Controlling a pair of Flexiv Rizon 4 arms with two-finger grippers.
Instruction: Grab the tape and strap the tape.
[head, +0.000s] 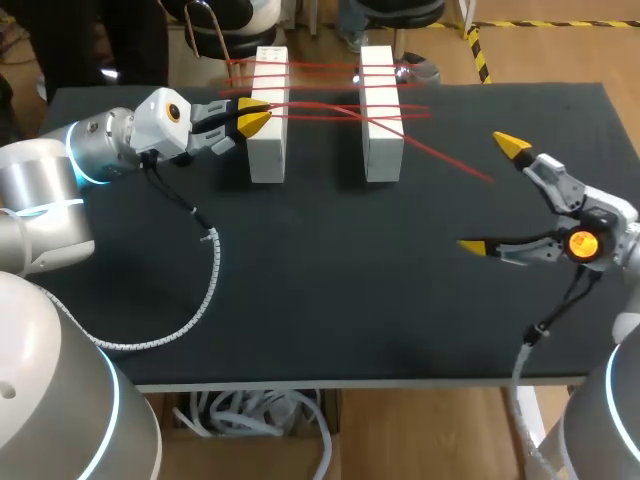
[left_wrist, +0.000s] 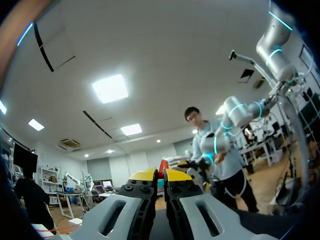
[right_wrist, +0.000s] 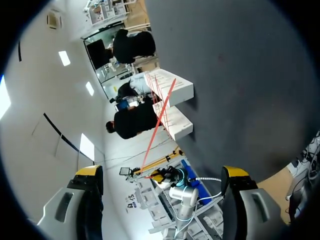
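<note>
At the far left of the counter (head: 330, 290), the left gripper (head: 252, 118) has its fingers pinched together. In the left wrist view only a red sliver of the tape (left_wrist: 163, 166) shows between the yellow tips, and the rest is hidden behind them. The tape is a thin red line whose strands run left to right across the left white block (head: 266, 140) and the right white block (head: 382, 130). Its far wraps are hard to follow. One strand slants right and nearer, and its end is faint. It ends between the wide-spread fingers of the right gripper (head: 494, 196), touching neither.
</note>
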